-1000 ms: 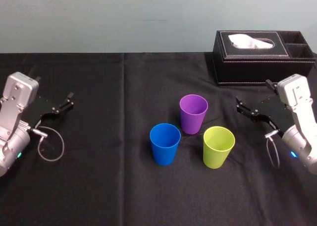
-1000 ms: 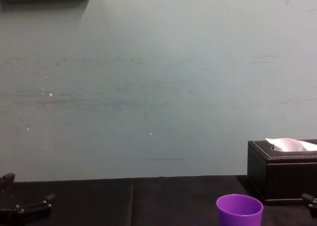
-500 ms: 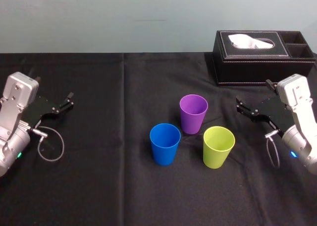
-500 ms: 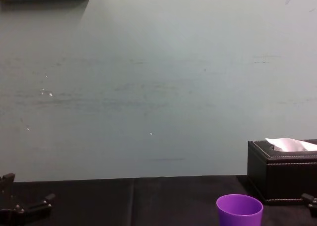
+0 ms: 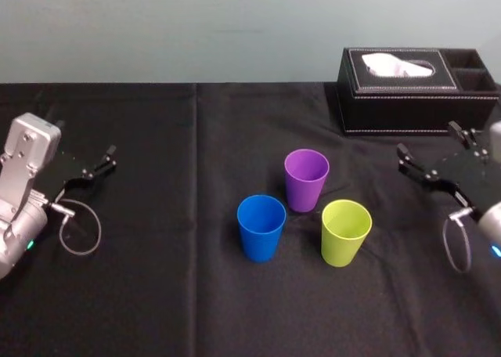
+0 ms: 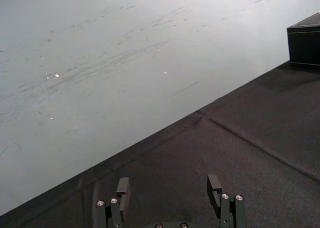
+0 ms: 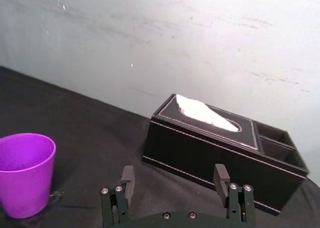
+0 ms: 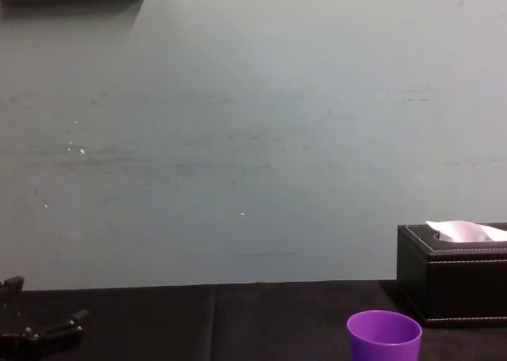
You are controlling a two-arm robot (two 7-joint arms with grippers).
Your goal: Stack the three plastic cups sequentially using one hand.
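Black-draped table [image 5: 156,294], tissue box [image 5: 415,91] far right. Just before it our right gripper [image 5: 427,138] hangs, fingers wide, empty; the left gripper [image 5: 84,138] sits parked, likewise open. Mid-table the purple cup [image 5: 306,178], blue cup [image 5: 261,227] and lime cup [image 5: 345,231] stand upright, clustered. We'd pinch one wall, lift clear, lower squarely.

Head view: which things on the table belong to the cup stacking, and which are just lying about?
Job: purple cup, blue cup, lime cup, all upright and unstacked; right gripper, open, off to their right.
Lying about: black tissue box, far right of the table; left gripper, open, parked at the left.
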